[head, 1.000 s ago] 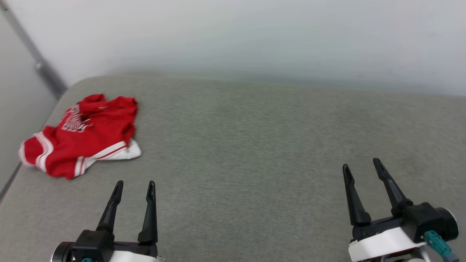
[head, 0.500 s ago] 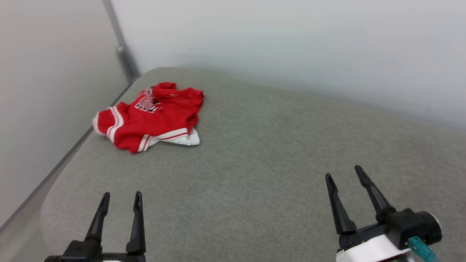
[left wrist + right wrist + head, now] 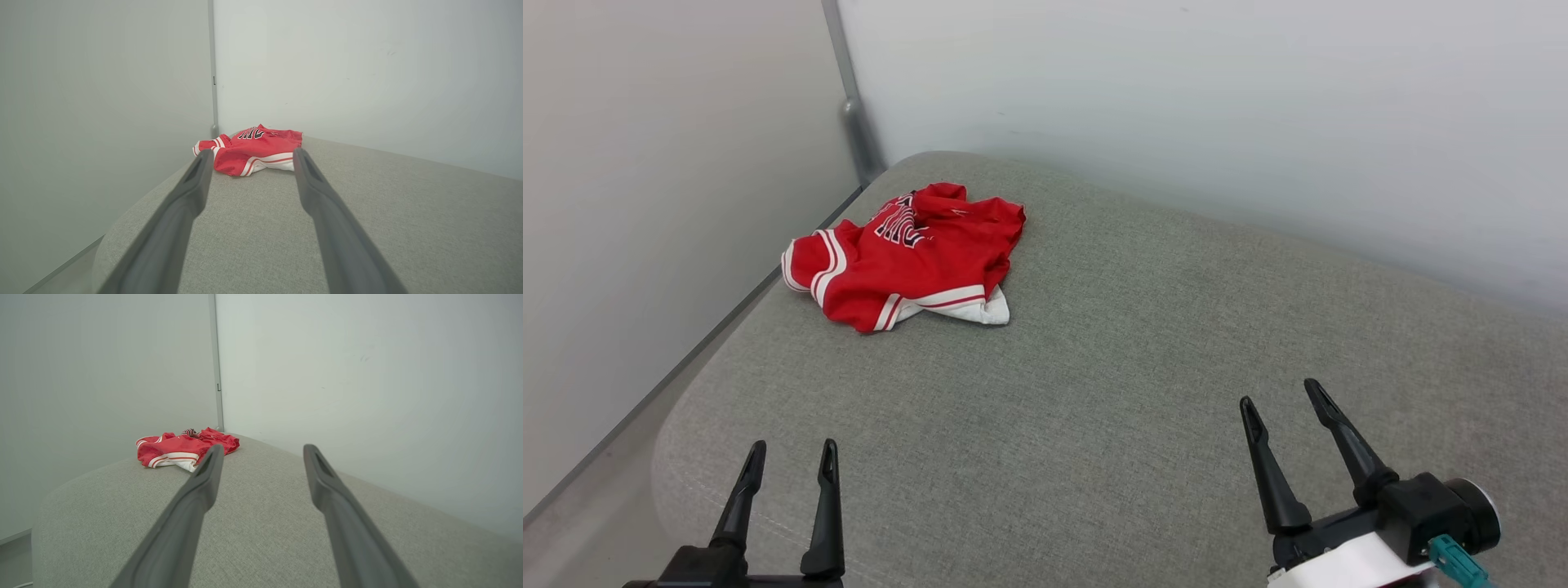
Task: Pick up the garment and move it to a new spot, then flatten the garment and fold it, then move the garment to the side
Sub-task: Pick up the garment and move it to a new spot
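Garment (image 3: 907,257) lies crumpled in a heap at the far left corner of the grey cushion (image 3: 1111,384), at about 11 o'clock in my head view, close to where the two walls meet. It is neither flattened nor folded, so I judge the first pickup is not yet begun.

My left gripper (image 3: 793,445) sits at 7 o'clock in the head view, jaws spread wide with nothing between them. My right gripper (image 3: 1278,393) sits at 4 o'clock, also wide apart and holding nothing. Both are well apart from the cloth.

From the left gripper the garment lies at about 1 o'clock; from the right one it is far off at 10 o'clock. So the left arm is clearly the nearer. Through the left wrist camera the heap sits dead ahead at 12 o'clock, framed between the two fingers, which tells me that arm is already lined up.

The heap's long axis runs roughly along the 8-to-2 line in the head view, striped trim at the 8 end and a white sleeve (image 3: 988,309) poking out on the near side. I would reach straight forward with the left arm and pinch across that axis, near the sleeve edge.
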You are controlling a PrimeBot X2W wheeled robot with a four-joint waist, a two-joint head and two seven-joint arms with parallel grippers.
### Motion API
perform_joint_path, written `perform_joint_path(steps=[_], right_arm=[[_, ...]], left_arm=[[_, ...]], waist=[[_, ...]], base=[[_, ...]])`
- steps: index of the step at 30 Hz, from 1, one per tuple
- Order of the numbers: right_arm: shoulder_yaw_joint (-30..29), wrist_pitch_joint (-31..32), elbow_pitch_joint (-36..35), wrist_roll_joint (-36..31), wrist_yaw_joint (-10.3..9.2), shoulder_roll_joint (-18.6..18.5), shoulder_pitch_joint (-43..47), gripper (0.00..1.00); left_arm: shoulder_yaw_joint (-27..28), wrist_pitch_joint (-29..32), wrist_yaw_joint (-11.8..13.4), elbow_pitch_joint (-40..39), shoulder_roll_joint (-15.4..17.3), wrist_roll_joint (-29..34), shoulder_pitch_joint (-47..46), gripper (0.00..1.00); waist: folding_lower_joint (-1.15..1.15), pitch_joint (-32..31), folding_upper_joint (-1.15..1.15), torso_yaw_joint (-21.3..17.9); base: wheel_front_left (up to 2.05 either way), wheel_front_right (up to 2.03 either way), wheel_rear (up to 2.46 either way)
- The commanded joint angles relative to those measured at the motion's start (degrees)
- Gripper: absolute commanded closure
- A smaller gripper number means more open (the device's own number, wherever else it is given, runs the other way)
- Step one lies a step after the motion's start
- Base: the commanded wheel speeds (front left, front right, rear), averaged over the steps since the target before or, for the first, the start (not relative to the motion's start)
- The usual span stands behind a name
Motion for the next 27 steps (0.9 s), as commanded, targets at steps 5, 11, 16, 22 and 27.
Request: perform_joint_path(steps=[5,11,16,22,27], right_arm=[[0.0,-0.1,0.0,0.3,-0.04,0.0,-0.2,0.0],[0.4,-0.1,-1.0,-0.6,-0.04,0.0,-0.7,0.0],[0.4,-0.1,-2.1,-2.5,-0.04,0.0,-2.6,0.0],[0.7,-0.1,-3.7,-5.6,-0.04,0.0,-4.7,0.0],[1.1,-0.1,-4.7,-7.9,-0.04,0.0,-7.0,0.0]], left_arm=[[0.1,-0.2,-0.4,0.6,0.0,-0.2,0.5,0.0],[0.5,-0.2,-1.1,3.4,0.0,-1.2,-0.9,0.0],[-1.3,-0.2,-1.3,5.7,2.2,-2.2,-4.6,0.0],[-7.5,-0.2,-1.3,10.7,10.6,-8.5,-13.9,0.0],[-14.4,0.3,-1.3,16.2,21.4,-17.5,-23.3,0.0]], waist=[[0.01,0.1,0.0,-0.1],[0.01,2.0,0.0,-1.8],[0.01,6.6,0.0,-4.3],[0.01,13.3,0.0,-7.2],[0.01,18.7,0.0,-10.1]], base=[[0.0,0.0,0.0],[0.0,0.0,0.0],[0.0,0.0,0.0],[0.0,0.0,0.0],[0.0,0.0,0.0]])
